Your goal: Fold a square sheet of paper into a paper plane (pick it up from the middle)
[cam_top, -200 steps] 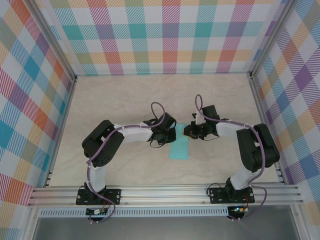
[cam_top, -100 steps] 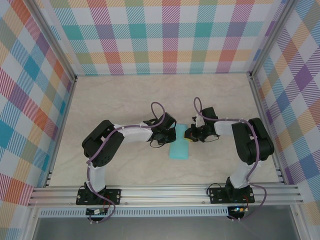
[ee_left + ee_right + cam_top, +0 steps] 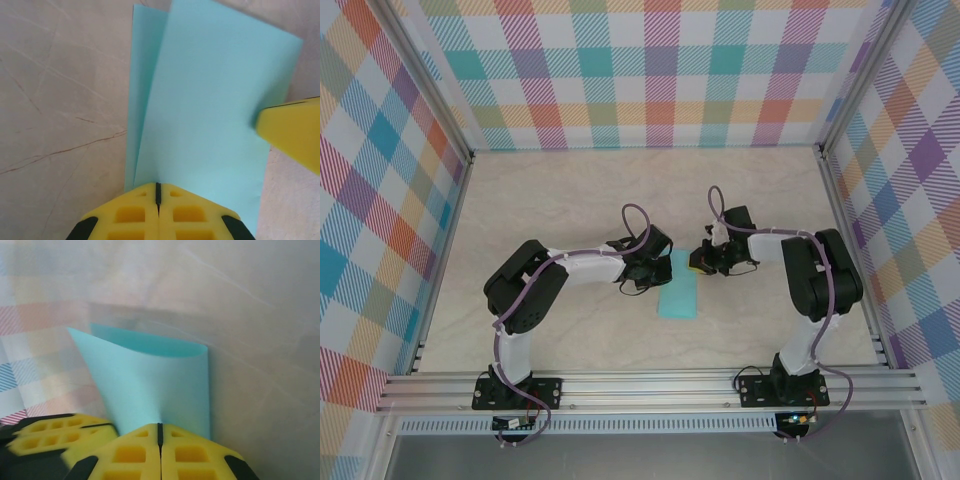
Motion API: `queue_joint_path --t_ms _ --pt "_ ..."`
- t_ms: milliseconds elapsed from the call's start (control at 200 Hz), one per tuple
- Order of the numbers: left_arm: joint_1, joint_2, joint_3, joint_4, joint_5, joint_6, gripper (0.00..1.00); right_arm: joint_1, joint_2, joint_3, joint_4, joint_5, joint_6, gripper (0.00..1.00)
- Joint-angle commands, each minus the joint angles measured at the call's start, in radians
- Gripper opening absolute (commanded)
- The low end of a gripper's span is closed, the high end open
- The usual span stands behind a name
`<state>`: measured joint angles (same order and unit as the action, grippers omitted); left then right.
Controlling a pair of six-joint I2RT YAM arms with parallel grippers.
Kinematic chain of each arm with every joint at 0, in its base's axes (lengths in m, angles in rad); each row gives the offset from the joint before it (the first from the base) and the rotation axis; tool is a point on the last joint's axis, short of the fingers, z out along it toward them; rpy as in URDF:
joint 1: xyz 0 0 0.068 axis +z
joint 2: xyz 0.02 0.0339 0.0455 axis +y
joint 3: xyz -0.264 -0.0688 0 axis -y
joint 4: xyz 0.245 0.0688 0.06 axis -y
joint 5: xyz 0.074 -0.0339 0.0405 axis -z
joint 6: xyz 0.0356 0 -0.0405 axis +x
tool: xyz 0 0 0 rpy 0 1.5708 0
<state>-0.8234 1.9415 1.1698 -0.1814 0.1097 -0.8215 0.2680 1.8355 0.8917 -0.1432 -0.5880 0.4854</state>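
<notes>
- Paper comes first: the square sheet of paper (image 3: 679, 295) lies on the desk (image 3: 570, 200) between the two arms. It is doubled over into a narrow rectangle, so I judge the centre crease to be the step in hand.
- The left claw (image 3: 663, 270) is clenched, its yellow fingers meeting with no gap, and it sits at the sheet's far end on the left side.
- The right claw (image 3: 698, 266) is likewise clenched and meets the same end from the right side.
- Working from both sides at once probably keeps the two layers from sliding apart while the fold is pressed down.
- From above, the sheet looks like a tidy flat strip, and that view alone shows how the arms reach in toward it.
- The left wrist view shows the layers are not in register: a sliver of the lower layer peeks out along the left edge. A yellow finger of the right claw (image 3: 290, 132) touches the right edge.
- The right wrist view shows the upper layer arching up, with an open loop at its far end, so the fold is not yet flattened.
- In both wrist views the paper runs right up to the finger seam. I cannot tell whether a layer is nipped there or the tips merely rest on top.
</notes>
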Motion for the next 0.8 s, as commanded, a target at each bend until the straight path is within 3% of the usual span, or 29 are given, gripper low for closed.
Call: queue_joint_path --t_ms 0,275,795 --pt "-0.008 0.008 -0.018 -0.146 -0.038 0.016 0.00 -0.007 0.033 -0.005 0.008 0.004 -0.013 0.05" --pt "-0.009 0.011 -0.018 -0.145 -0.037 0.017 0.00 -0.007 -0.032 0.077 -0.081 0.008 -0.051 0.06" --pt "-0.009 0.006 -0.018 -0.150 -0.039 0.018 0.00 -0.016 0.119 0.169 -0.111 0.052 -0.053 0.05"
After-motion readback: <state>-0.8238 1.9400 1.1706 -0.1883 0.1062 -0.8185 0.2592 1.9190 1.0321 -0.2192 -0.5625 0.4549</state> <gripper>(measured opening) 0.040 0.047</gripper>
